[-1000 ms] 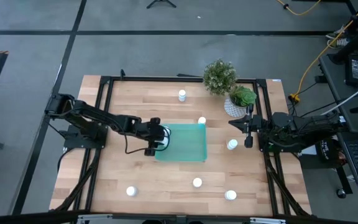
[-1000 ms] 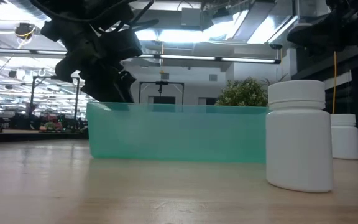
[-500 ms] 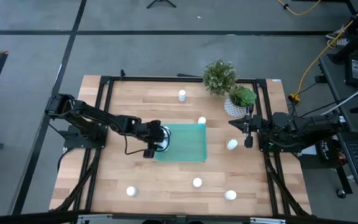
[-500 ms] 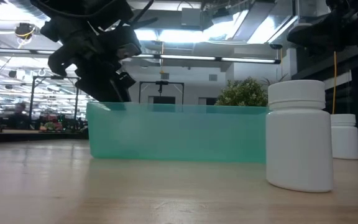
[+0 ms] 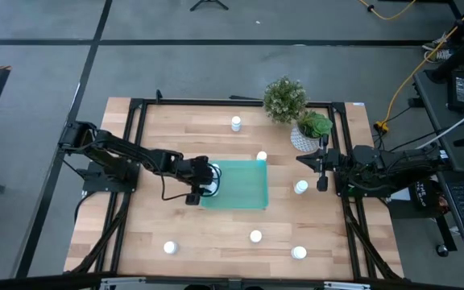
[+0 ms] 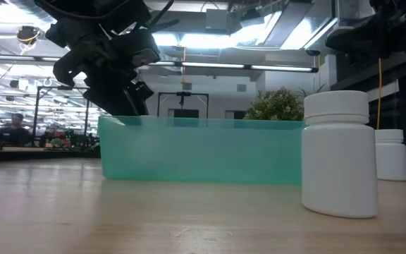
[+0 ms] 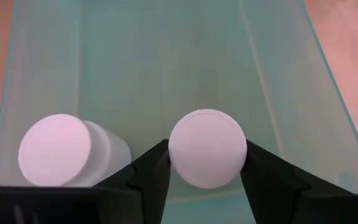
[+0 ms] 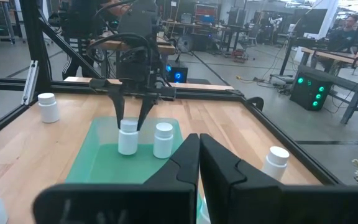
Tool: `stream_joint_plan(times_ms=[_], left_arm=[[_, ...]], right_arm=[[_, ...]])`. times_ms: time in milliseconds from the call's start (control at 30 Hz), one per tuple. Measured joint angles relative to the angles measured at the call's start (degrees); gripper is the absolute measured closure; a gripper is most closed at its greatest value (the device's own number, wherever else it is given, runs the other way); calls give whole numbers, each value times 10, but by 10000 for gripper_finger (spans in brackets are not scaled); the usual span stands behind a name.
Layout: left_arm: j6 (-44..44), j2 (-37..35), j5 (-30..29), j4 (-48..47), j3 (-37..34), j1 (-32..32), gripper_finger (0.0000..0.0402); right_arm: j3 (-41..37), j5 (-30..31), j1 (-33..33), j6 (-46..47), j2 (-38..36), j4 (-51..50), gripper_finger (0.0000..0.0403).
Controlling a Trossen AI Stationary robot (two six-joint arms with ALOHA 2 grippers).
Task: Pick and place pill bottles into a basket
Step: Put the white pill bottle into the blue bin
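Note:
The teal basket (image 5: 244, 189) lies mid-table. Two white pill bottles stand upright on its floor at its left end: one (image 7: 207, 148) between the fingers of my left gripper (image 7: 207, 171), the other (image 7: 55, 149) right beside it, untouched. The right wrist view shows both bottles, the gripped one (image 8: 127, 137) and the free one (image 8: 163, 138), with my left gripper (image 8: 129, 121) above them. Several more pill bottles stand on the tabletop, among them one (image 5: 262, 156) at the basket's far right corner and one (image 5: 300, 187) to its right. My right gripper (image 8: 199, 155) hovers shut at the table's right side (image 5: 321, 169). My left gripper pinches the pill bottle's round cap by its opposite sides (image 7: 173, 155) between its two fingers. The fingers slant down from the table's left side. The bottle stays upright with its base (image 8: 127, 150) on the basket's floor.
A bushy plant (image 5: 284, 98) and a potted succulent (image 5: 306, 133) stand at the far right. Loose bottles sit at the far edge (image 5: 236, 122) and near the front edge (image 5: 169, 248), (image 5: 255, 236), (image 5: 299, 252). One bottle (image 6: 339, 152) looms close in the low view.

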Motion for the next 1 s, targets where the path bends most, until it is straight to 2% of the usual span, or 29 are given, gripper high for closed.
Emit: stream_joint_plan(times_ms=[667, 1000], left_arm=[[21, -8, -1, -5, 0, -15, 220], [26, -116, -40, -55, -1, -15, 220]], right_arm=[[0, 0, 0, 0, 0, 0, 386], [0, 0, 0, -2, 0, 0, 386]])
